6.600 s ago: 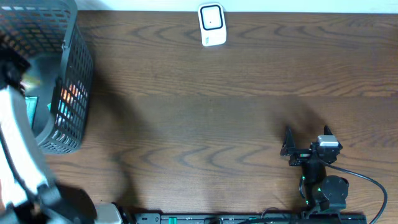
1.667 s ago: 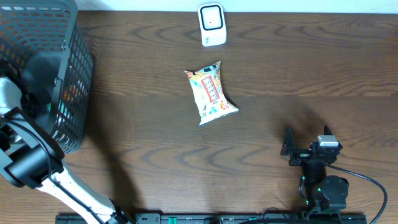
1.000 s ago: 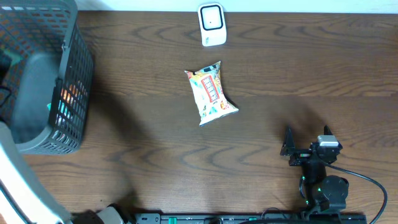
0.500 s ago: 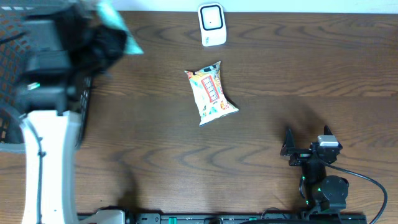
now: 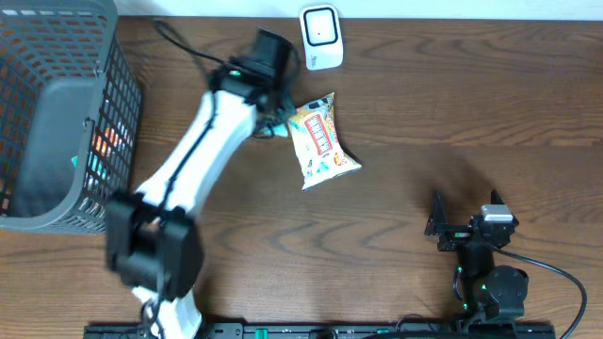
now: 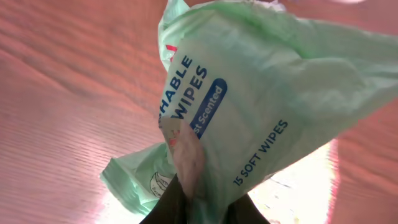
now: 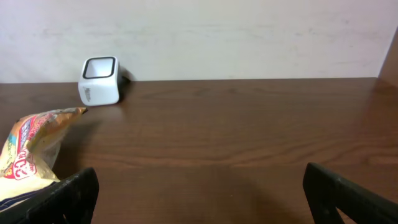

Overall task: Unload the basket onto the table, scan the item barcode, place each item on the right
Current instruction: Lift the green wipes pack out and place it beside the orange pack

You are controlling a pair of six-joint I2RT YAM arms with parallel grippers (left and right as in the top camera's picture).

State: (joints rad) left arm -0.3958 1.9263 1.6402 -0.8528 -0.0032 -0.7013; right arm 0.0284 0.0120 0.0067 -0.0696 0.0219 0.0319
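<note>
**Wipes pack pinched in left gripper near the scanner**

The left gripper (image 6: pixel 194 202) is clamped on a pack of wipes (image 6: pixel 249 106), its dark fingers (image 6: pixel 168 208) pressed together on one crumpled edge of the wrapper. In the left wrist view the pack's long axis runs away from the fingers, from the bottom centre up toward the upper right. Its far end flares wide and loose.

The pack is a soft, pale green plastic pouch, wrinkled and glossy. Dark blue lettering reads "WIPES", a blue oval label reads "Scented", and a blue line reads "15 SOFT WIPES". All the print runs along the long axis. A small round mark sits on the lower left corner. I cannot tell where the barcode lies.

From overhead, the left arm (image 5: pixel 203 141) stretches across the wooden table (image 5: pixel 452 104). Its end is just below and left of the white scanner (image 5: pixel 320 36), beside the upper end of a snack bag (image 5: pixel 320 141) that lies flat. The arm hides most of the pack there. A grey mesh basket (image 5: pixel 113 104) stands at the left edge.

The right gripper (image 5: pixel 464 215) rests near the table's front edge, well apart from the pack, with its fingers spread wide and nothing between them.
</note>
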